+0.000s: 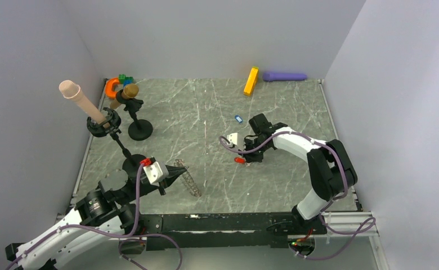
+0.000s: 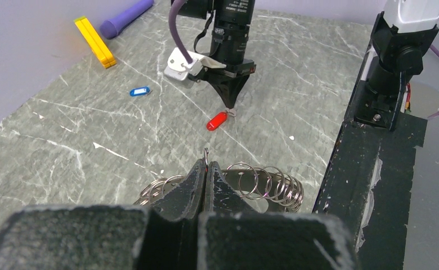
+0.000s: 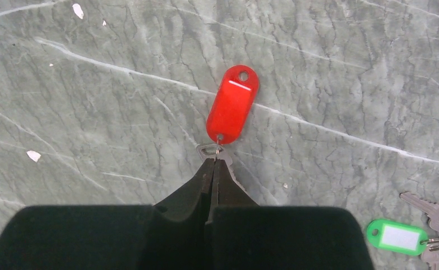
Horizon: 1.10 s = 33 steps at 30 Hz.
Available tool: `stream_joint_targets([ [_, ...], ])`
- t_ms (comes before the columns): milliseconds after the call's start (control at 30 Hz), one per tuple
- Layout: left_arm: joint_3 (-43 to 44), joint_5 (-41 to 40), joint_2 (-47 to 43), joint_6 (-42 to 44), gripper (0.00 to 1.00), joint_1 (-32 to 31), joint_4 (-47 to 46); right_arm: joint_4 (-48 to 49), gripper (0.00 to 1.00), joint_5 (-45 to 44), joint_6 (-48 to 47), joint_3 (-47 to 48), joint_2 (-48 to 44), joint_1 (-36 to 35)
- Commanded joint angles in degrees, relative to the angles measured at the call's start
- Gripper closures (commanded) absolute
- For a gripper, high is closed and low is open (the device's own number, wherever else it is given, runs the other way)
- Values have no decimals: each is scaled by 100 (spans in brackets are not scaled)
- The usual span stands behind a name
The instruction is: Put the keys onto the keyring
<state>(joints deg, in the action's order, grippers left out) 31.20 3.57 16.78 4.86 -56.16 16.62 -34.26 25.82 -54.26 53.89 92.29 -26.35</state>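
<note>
Near the middle of the grey, white-veined stone counter (image 1: 166, 101) lay the red key (image 3: 233, 104), a glossy oblong plastic tag with rounded ends and a small wire loop at its near end. The right hand (image 3: 213, 164) was clenched, its black pointed tips pressed together on that loop (the tag itself lay flat, just beyond the tips). The left hand (image 2: 206, 169), also clenched, pinched one coil of the keyring (image 2: 268, 183), a slack string of thin silvery wire rings spilling to either side of its tips, well apart from the red key. The blue key (image 2: 139, 90) rested alone farther back. The green key (image 3: 397, 236), white-labelled, lay beside plain metal keys (image 3: 434, 209). A yellow block (image 1: 251, 81) and a purple cylinder (image 1: 285, 76) sat by the back wall.
</note>
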Motion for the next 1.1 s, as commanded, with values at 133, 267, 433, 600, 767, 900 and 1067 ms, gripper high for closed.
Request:
stream_joint_targets([
  [133,70,-22,-137,-91,100,17,-367,-790,100,-440,-61,643,382,-139],
  [267,78,-31,-144,-91,100,15,-340,-868,100,-493,-58,695,450,-177],
  [433,63,-19,-140,-93,100,16,-358,-1201,100,-702,-67,981,689,-283],
  [600,69,-15,-123,-87,100,17,-375,-1643,100,-1031,12,1408,1097,-432],
  [767,79,-12,-122,-91,100,18,-362,-1633,100,-1452,105,1449,1237,-635],
  [900,76,-14,-131,-82,100,17,-366,-1724,100,-1659,214,1542,1333,-749],
  [1067,81,-9,-122,-82,100,17,-370,-2035,100,-1815,307,1835,1612,-808],
])
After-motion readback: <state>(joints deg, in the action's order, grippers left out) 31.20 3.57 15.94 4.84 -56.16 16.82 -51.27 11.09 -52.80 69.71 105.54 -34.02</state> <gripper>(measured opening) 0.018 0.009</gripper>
